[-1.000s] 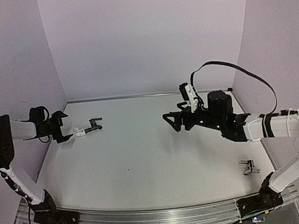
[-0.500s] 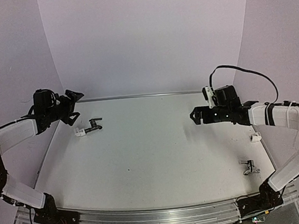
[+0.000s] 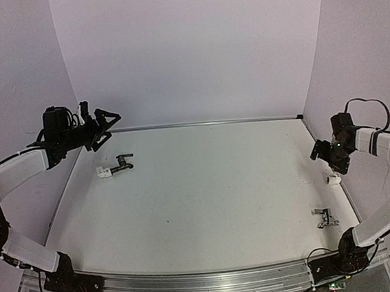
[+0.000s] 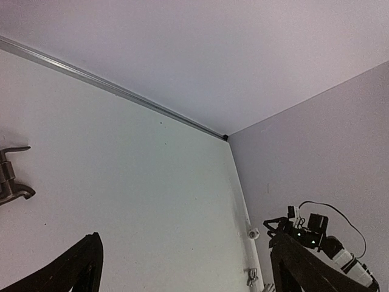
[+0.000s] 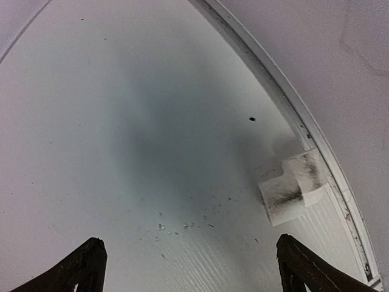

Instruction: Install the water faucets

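Top external view: both grippers hung spread wide and empty above the table (image 3: 206,193), with neither faucet held.
This overhead view placed both taps. The dark faucet (image 3: 123,162) lay at far left near the left gripper (image 3: 106,121), touching a small white fitting (image 3: 103,173). The silver faucet (image 3: 323,218) lay by the right edge, nearer the arm bases than the right gripper (image 3: 318,152). The left wrist view caught the dark faucet at its left border and the silver one tiny in the distance. The right wrist view showed neither, only a second, smudged white fitting (image 5: 290,187) against the table rim.
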